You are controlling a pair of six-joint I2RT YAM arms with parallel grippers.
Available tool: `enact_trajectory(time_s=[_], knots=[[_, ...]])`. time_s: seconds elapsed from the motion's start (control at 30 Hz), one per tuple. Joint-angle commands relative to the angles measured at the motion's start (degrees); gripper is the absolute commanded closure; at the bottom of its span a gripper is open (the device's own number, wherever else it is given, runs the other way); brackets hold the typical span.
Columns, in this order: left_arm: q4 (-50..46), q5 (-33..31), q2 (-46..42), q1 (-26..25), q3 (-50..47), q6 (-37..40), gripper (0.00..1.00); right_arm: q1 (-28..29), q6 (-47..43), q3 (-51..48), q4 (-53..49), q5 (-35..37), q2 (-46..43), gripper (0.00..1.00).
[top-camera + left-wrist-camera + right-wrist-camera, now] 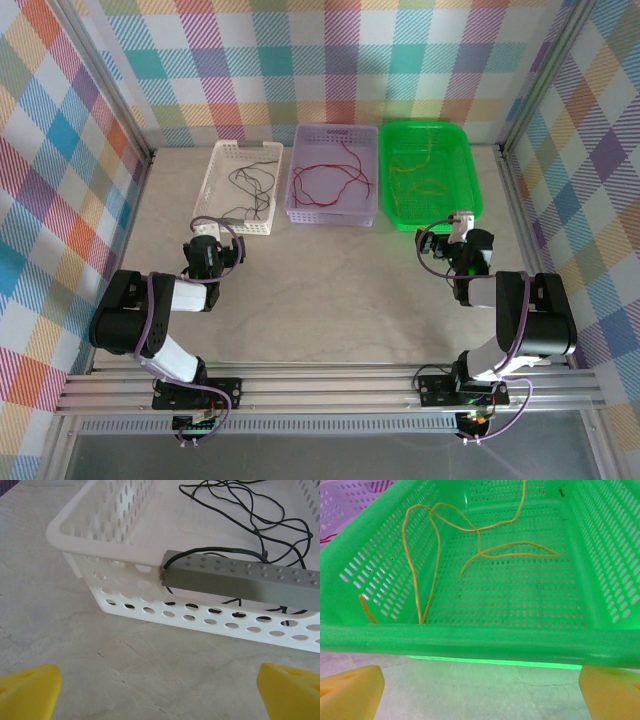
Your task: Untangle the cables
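Note:
The cables lie sorted by colour in three baskets. Thin black cables (250,183) (260,525) lie looped in the white basket (222,160) (130,555). A red cable (330,182) lies in the purple basket (300,215). Orange-yellow cables (425,175) (480,545) lie in the green basket (470,190) (470,640). My left gripper (206,226) (160,695) is open just short of the white basket's near wall, over bare table. My right gripper (456,222) (480,695) is open at the green basket's near rim. Neither holds anything.
A grey studded bar (240,577) rests across the white basket's near rim, with a black cable draped over it. The baskets stand side by side at the back of the marble-look table (330,290). Checked walls close in the sides and back.

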Motion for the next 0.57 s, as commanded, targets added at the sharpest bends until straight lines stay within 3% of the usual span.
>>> enact_trajectory(time_s=[0.0, 0.53], knots=[[1.5, 1.2, -0.5, 0.6, 0.8, -0.3, 0.00, 0.8, -0.3, 0.7, -0.3, 1.4, 0.0, 0.00], [1.3, 2.3, -0.5, 0.8, 1.0, 0.0, 0.00, 1.2, -0.6, 0.9, -0.7, 2.1, 0.0, 0.00]])
